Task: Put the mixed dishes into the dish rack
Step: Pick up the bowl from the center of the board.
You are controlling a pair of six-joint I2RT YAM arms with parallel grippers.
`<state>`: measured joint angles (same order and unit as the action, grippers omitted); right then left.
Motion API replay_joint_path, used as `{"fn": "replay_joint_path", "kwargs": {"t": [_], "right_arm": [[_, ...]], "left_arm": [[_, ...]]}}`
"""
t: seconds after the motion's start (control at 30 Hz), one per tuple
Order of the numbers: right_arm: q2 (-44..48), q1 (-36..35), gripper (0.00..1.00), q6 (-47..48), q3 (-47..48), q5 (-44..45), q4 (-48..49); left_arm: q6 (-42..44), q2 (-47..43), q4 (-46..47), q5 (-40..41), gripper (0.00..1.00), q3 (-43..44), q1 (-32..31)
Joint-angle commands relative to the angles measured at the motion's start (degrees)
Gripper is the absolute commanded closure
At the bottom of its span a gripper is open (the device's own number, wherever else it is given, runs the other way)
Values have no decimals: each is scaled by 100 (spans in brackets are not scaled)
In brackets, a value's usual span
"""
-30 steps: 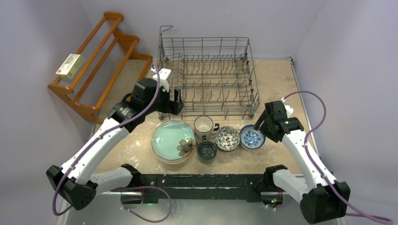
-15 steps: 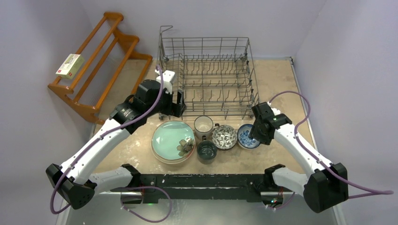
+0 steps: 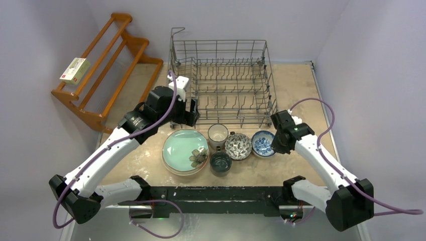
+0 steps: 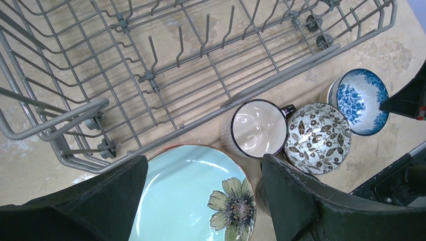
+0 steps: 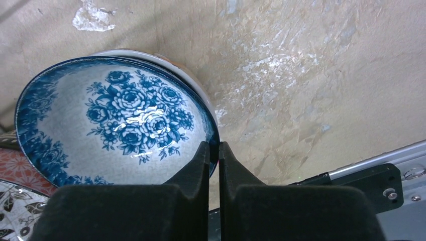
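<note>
Right wrist view is showing my right gripper clenched on the rim of the blue floral bowl. One finger is pressing inside the bowl and the other outside, with the ceramic edge pinched between them. From that pinch the bowl is spreading away to my left, and it is looking tipped rather than flat, with another bowl showing beneath it. It is touching or nearly touching the leaf-patterned bowl on that side. Everything is hinging on the dish rack, which is lying beyond the bowl and to the left, farther from the arm bases. Its near right corner is sitting just past the bowl, and its long side is running left to right across the table. My right arm is clearly the nearer one, with the elbow bent out to the right, the forearm angling inward and the wrist pitching down onto the rim. I am judging that the lift needs to clear the tall near wall before going in. My left gripper is hanging spread wide and empty over the mint green plate, by the rack's near left corner.
</note>
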<state>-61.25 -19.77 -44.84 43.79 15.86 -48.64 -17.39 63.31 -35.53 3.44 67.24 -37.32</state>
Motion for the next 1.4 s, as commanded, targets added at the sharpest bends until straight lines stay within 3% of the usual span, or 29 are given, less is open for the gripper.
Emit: {"fn": "replay_joint_path", "kwargs": {"t": [0.0,0.43,0.77,1.37], "right_arm": [[125,-45,100,-130,23,-211,53],[469,-50,100,-157,539,-22,-207],[958,-45,100,-122,582,-193,145],[1232,-45,100,45,1487,528,-344]], "left_arm": [[72,-83,37,55,18,218,-31],[60,5,37,-10,17,252,-44],[42,93,33,-57,18,272,-41],[-112,358,100,-379,18,368,-43]]}}
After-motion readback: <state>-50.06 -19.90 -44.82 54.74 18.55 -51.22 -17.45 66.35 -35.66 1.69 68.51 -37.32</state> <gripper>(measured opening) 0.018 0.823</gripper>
